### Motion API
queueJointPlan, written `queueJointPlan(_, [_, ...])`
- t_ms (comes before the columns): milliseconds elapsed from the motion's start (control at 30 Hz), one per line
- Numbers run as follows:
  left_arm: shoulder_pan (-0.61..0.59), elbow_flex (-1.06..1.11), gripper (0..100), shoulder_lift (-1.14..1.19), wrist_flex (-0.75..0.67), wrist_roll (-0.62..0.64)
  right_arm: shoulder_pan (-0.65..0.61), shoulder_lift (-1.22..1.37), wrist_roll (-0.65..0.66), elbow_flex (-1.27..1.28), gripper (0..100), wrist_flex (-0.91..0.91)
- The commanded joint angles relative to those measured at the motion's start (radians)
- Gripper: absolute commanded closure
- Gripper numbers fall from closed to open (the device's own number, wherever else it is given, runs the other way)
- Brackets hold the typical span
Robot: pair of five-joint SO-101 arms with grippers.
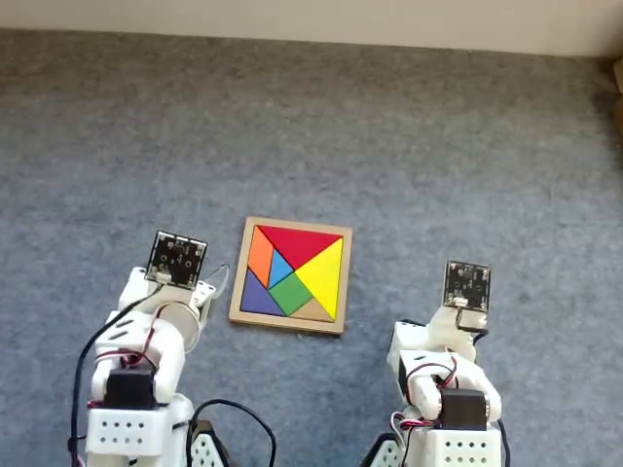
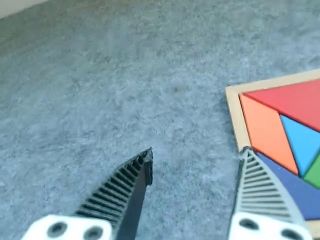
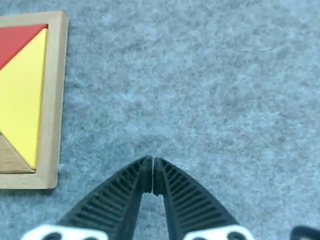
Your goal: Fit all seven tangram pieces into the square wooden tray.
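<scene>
Grey carpet point(image 1: 438, 146) covers the table, and the square wooden tray point(image 1: 292, 324) lies on it between the two arms. All seven pieces sit inside the tray: red point(image 1: 300, 243), yellow point(image 1: 324, 277), orange point(image 1: 261, 258), light blue point(image 1: 280, 268), green point(image 1: 291, 292), purple point(image 1: 255, 297) and a tan triangle point(image 1: 313, 309). The left gripper point(image 2: 196, 156) hangs over the carpet with its jaws spread wide and nothing between them. The tray's rim lies just beside one finger point(image 2: 255, 185), outside the gap. The right gripper point(image 3: 152, 167) has its jaws pressed together on nothing, over bare carpet, with the tray's yellow side set apart from the tips
</scene>
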Motion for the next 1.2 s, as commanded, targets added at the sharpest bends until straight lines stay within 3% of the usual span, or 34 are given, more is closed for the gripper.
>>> queueJointPlan(0, [-0.008, 0.007, 74, -0.11, 0.064, 0.014, 0.01, -0.012, -0.008, 0.119, 97.4, 0.004])
queueJointPlan(1167, [-0.001, 0.085, 74, -0.117, 0.086, 0.014, 0.01, -0.012, -0.008, 0.119, 97.4, 0.004])
